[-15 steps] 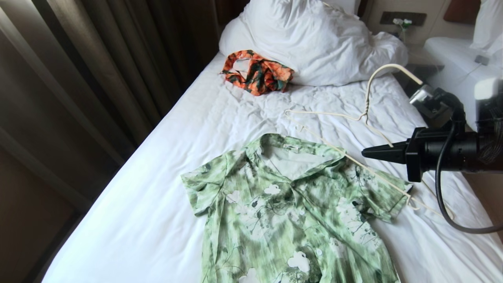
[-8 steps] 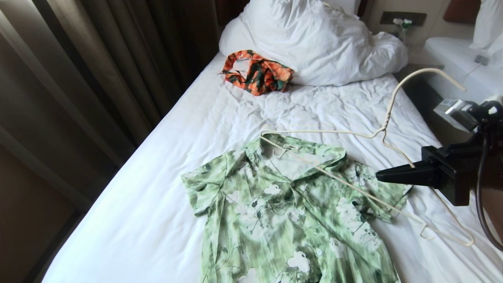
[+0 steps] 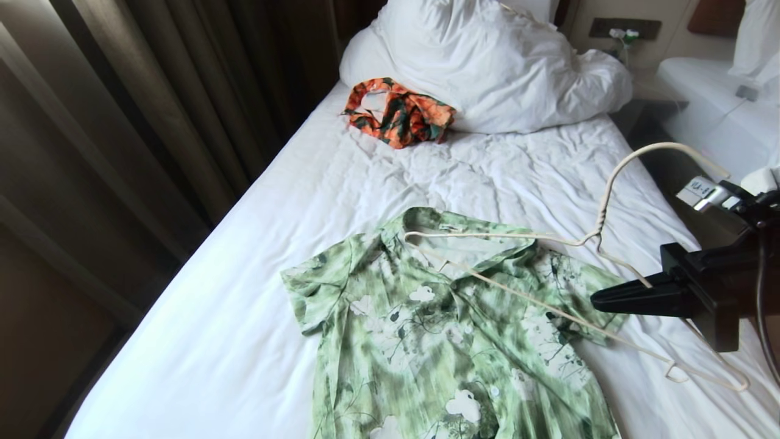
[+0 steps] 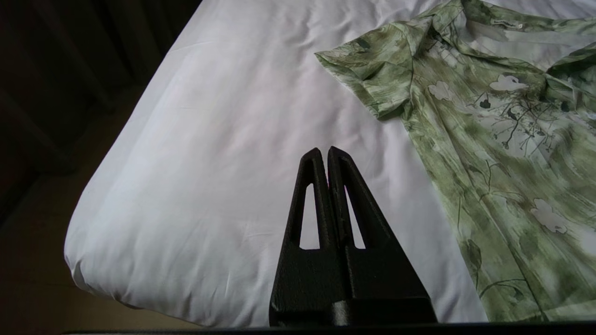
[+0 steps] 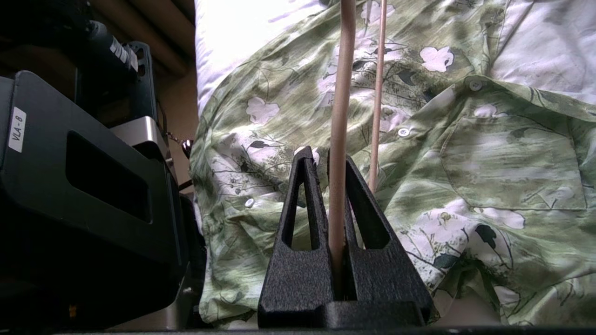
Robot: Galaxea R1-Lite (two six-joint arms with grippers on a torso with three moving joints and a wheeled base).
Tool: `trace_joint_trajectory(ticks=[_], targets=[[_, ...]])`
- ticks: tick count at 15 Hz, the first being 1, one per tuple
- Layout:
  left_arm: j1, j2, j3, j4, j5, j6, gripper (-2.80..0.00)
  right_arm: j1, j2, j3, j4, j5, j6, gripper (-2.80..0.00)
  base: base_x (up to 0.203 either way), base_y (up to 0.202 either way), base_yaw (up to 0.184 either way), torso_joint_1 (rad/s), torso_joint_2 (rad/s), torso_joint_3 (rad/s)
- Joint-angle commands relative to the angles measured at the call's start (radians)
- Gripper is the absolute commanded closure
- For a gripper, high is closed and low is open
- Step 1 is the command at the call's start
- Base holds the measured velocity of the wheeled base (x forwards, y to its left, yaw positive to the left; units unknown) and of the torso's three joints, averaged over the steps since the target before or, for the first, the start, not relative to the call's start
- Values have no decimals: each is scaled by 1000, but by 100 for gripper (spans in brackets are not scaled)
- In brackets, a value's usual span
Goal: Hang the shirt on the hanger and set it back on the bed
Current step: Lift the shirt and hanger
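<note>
Over the bed (image 3: 317,183): my right gripper (image 3: 600,300) fingers clamp the hanger (image 3: 487,235) wire; left gripper (image 4: 324,153) idle, closed.
Hanger light, springy, likely twists; shirt (image 3: 439,329) limp, take it by the collar.

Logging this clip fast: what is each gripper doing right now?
Left gripper: shut, empty, above the bed.
Right gripper: shut on the hanger, over the shirt.

The shirt (image 3: 451,329) lay flat on the bed (image 3: 244,292), collar toward the duvet (image 3: 487,67). The hanger (image 3: 548,277) slanted across the collar and right shoulder, hook rightward. A crumpled garment (image 3: 399,113) sat beside the duvet, behind the shirt.
</note>
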Motion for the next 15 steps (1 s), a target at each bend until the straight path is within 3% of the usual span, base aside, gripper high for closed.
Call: trace_joint_trajectory(ticks=[1, 11, 13, 15], targets=[[0, 0, 0, 0, 0, 0, 0, 11, 0, 1, 1, 1, -10, 0, 0, 0, 0, 0, 0, 0], [-1, 0, -13, 3, -4, 8, 0, -118, -7, -1, -16, 6, 2, 0, 0, 0, 0, 0, 0, 0], [-1, 47, -93, 13, -45, -1, 0, -131, -4, -5, -16, 6, 23, 0, 0, 0, 0, 0, 0, 0], [-9, 196, -192, 13, -94, -25, 0, -133, -5, -12, -17, 4, 47, 0, 0, 0, 0, 0, 0, 0]])
